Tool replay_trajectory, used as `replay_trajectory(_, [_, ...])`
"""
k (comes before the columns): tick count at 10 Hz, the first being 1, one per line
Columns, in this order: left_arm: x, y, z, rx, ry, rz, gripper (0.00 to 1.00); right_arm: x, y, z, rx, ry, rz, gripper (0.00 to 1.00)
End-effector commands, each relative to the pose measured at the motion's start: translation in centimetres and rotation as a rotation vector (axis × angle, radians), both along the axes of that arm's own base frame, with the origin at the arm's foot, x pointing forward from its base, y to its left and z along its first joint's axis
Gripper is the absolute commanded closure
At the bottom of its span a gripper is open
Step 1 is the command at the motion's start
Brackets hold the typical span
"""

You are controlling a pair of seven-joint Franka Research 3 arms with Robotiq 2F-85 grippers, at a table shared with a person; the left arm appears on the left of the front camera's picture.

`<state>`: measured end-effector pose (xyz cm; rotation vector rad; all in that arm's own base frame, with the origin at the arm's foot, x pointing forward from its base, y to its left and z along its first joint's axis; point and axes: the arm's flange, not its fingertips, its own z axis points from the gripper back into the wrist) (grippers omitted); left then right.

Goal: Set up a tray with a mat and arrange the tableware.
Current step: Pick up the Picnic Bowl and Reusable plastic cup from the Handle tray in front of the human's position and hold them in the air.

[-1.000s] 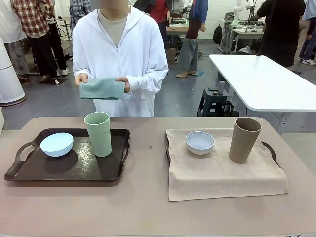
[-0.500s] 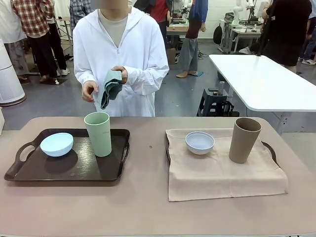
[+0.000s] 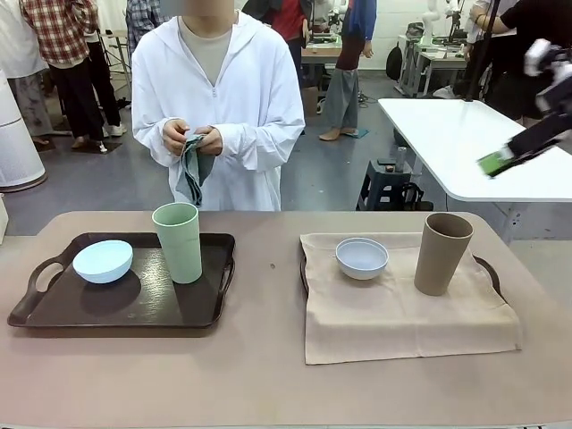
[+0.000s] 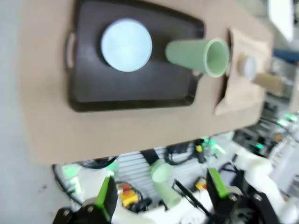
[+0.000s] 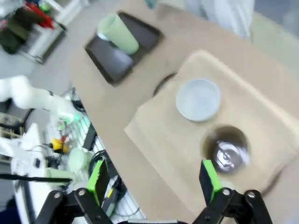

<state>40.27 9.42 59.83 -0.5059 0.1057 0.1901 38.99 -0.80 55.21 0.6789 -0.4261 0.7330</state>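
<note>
While your left end effector [image 4: 161,179] and right end effector [image 5: 153,170] both hang well above the tabletop [image 3: 259,375], released, with jaws spread wide and nothing between them, you can see the tableware in two groups. On the bare dark tray [image 3: 54,308] at your left sit the light blue bowl [image 3: 103,261] and, just beside it, the upright pale green tumbler [image 3: 178,241]. On the other tray [image 3: 490,273], covered by a beige mat [image 3: 393,313], stand the white bowl [image 3: 362,257] and the tan-brown tumbler [image 3: 441,254], apart from each other. Across the tabletop, a person [image 3: 223,89] in a white hooded top holds a bunched teal cloth [image 3: 191,170].
</note>
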Motion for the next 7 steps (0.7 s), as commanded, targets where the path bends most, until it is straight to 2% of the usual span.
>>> replay_trajectory(1, [0.4,-2.3,-0.9,0.150,0.039,0.072,0.00,0.1,5.9,-3.3,0.045,-0.076,0.127,0.00])
replay_trajectory(2, [0.9,-3.2,-1.2,0.201,0.051,0.088,0.00,-0.1,9.2,-4.5,0.054,-0.109,0.199,0.00])
replay_trajectory(3, [1.6,-4.1,-1.8,0.243,0.064,0.105,0.00,-0.4,12.2,-5.5,0.034,-0.174,0.256,0.00])
replay_trajectory(5, [2.7,-5.5,-3.2,0.330,0.092,0.136,0.00,-1.0,16.5,-7.4,-0.041,-0.279,0.318,0.00])
replay_trajectory(6, [3.0,-6.0,-3.5,0.347,0.070,0.152,0.00,-0.9,16.6,-7.8,-0.043,-0.272,0.318,0.00])
replay_trajectory(7, [2.3,-5.0,-2.6,0.270,0.071,0.108,0.00,-1.0,13.3,-7.4,-0.069,-0.217,0.302,0.00])
